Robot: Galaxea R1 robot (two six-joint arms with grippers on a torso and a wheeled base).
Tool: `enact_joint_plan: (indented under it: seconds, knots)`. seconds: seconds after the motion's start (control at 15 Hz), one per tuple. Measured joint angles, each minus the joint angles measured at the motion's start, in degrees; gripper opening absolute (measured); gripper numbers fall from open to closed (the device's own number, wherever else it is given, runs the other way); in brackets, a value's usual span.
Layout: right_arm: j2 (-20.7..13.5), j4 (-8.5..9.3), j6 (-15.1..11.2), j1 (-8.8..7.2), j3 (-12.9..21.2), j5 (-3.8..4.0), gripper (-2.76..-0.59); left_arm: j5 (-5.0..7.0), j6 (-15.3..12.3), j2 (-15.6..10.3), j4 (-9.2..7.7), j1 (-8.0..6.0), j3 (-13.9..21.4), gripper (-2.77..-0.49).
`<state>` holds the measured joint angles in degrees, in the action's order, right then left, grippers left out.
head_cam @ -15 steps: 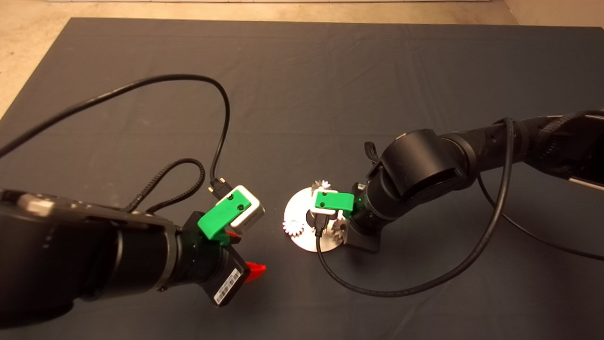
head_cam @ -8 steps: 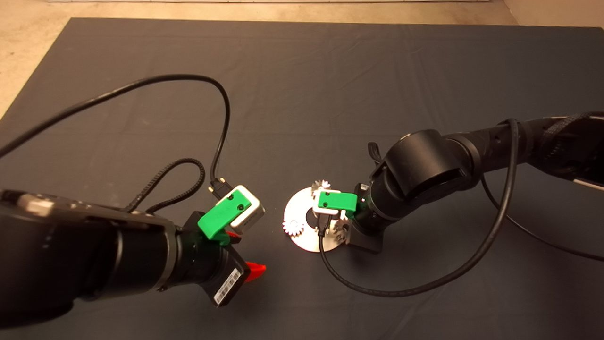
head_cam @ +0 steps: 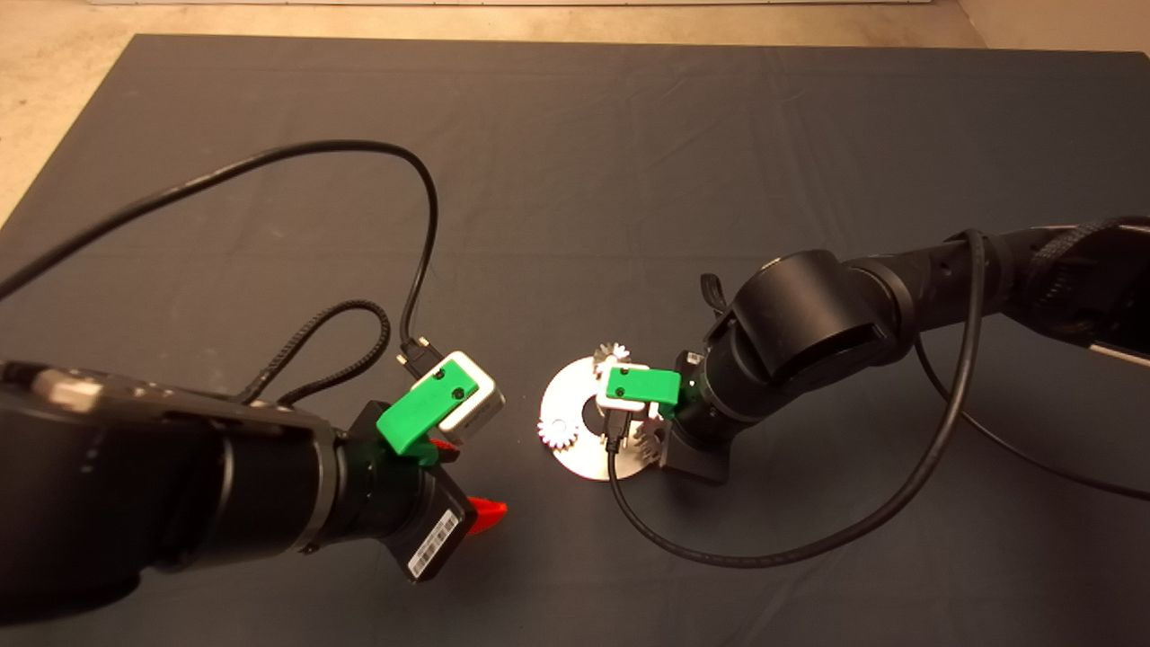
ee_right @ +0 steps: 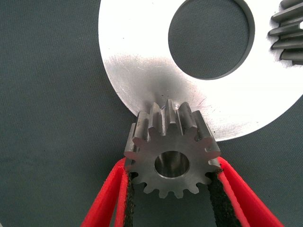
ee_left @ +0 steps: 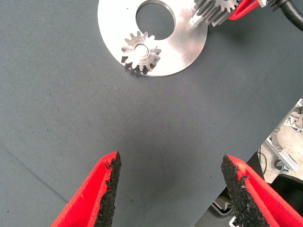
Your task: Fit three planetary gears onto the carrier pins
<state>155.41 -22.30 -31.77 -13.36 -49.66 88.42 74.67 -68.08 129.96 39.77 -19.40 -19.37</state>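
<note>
The planetary gears are small silvery toothed wheels, each with a round centre hole. One (ee_left: 141, 51) sits on the disc (head_cam: 570, 395) at its edge nearest the left arm, seated over a pin. A second (head_cam: 614, 351) sits at the disc's far edge. The third gear (ee_right: 171, 155) is clamped between the red fingers (ee_right: 110, 194) of the right pincer (ee_right: 171, 189), held at the disc's rim on the right arm's side. In the left wrist view this gear hangs above a bare carrier pin (ee_left: 195, 20), a short silvery stud standing upright on the disc.

The disc is flat, round and bright, with a large central hole, lying on the dark mat (head_cam: 575, 162) of the table. The right arm's green mount and camera cover much of the disc in the head view, and a black cable (head_cam: 764, 548) loops across the mat below it.

The left pincer (ee_left: 170, 189) hovers over bare mat just beside the disc, its fingers wide apart and holding nothing.

Against the picture from a second ago, the right arm has shifted slightly, while the left arm has kept its place.
</note>
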Motion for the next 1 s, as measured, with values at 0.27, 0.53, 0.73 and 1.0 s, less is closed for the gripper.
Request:
enact_joint_plan:
  seconds: [0.27,0.53,0.73,1.0]
  knots:
    - [0.02,0.00,0.00,0.04,0.00,-0.02,-2.42,0.00,-0.02,0.01,0.37,0.00,0.00,-1.80]
    - [0.01,0.00,0.00,0.05,-0.02,-0.02,-2.42,-0.09,-0.05,0.02,0.39,0.00,0.00,-1.80]
    - [0.02,0.00,0.00,0.05,-0.02,-0.05,-2.42,-1.19,-0.07,0.02,0.39,0.00,0.00,-1.80]
    - [0.02,0.00,-0.01,0.05,-0.02,-0.05,-2.42,-1.22,-0.16,0.02,0.39,0.00,0.00,-1.80]
